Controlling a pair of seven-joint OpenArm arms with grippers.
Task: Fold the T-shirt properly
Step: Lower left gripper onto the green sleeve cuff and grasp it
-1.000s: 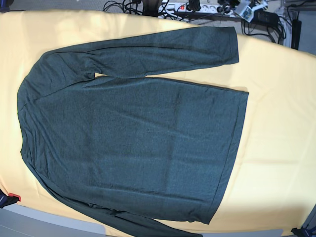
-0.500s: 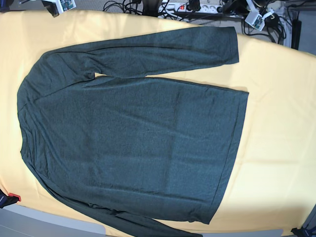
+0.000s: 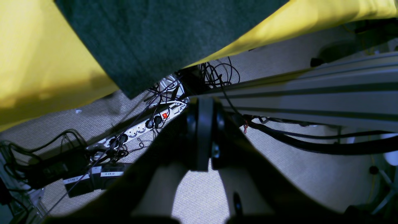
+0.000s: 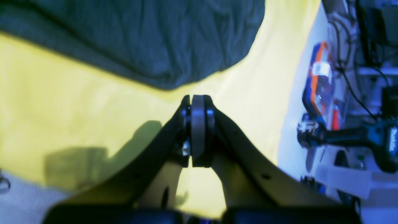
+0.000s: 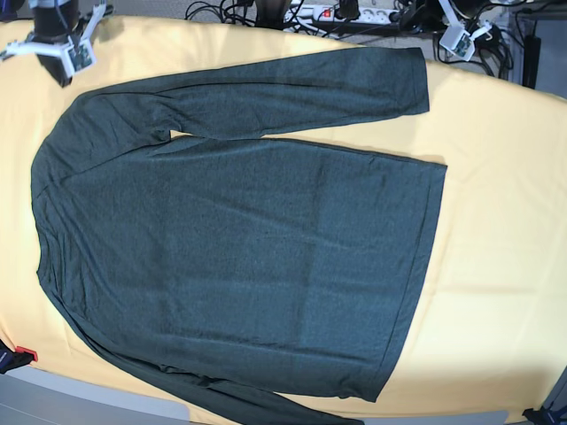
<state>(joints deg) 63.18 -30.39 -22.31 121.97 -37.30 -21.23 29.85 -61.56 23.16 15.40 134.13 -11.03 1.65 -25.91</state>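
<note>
Two claws are pressed together and pinch nothing: the right claw (image 4: 197,130) hovers over the yellow bench (image 5: 496,221) just beside the shoulder of the T-shirt (image 5: 239,239), and the left claw (image 3: 203,133) hangs past the bench's far edge above a power strip (image 3: 146,126) (amid tangled cables). The T-shirt lies flat, sleeves along its body.

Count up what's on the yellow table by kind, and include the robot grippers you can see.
Garments: 1, the T-shirt, spread flat on the yellow table.
Grippers: 2, the right gripper near the shirt's shoulder and the left gripper near the far sleeve's cuff, both with jaws shut and empty.
Total: 3.
</note>
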